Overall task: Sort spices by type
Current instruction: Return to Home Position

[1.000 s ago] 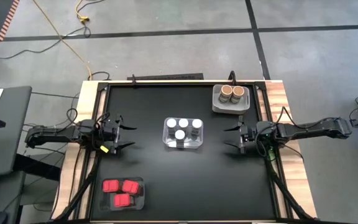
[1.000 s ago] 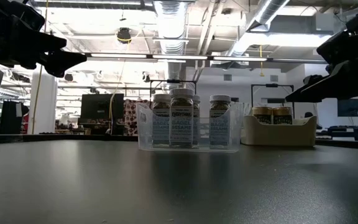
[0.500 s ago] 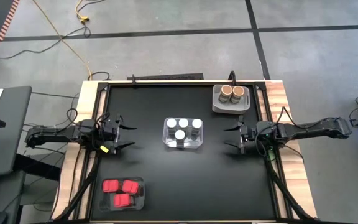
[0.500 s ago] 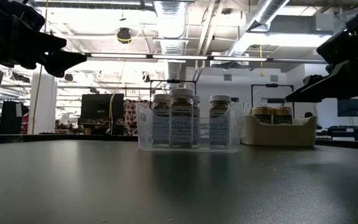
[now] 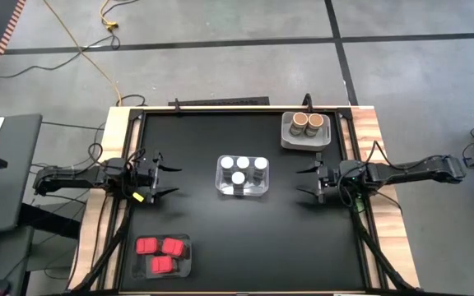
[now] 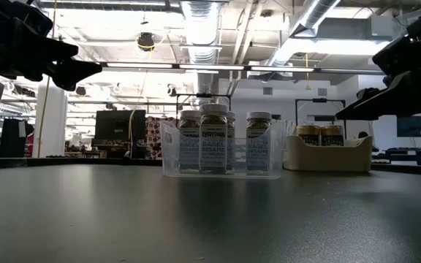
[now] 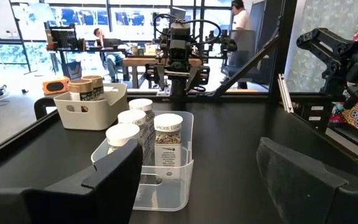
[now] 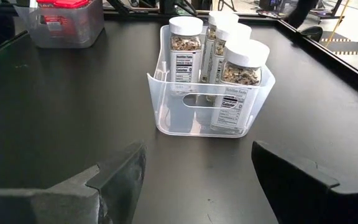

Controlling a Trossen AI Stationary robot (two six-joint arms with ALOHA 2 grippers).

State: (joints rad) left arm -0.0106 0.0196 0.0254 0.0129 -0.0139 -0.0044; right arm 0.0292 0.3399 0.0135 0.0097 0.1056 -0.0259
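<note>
- Red boxes and tan jars sit well apart from clear bin; white-lid jars inside it.
- Left gripper and right gripper flank the bin, fingers wide open, empty.
- Risk: a low homing swing clips the bin.

Worktop: matte black, with a pale wooden strip down each side.
Middle: a clear tray, standing on its own.
Back right corner: a pale grey tray, close to the edge.
Front left corner: a smoky see-through tray, well apart from the other two.
</note>
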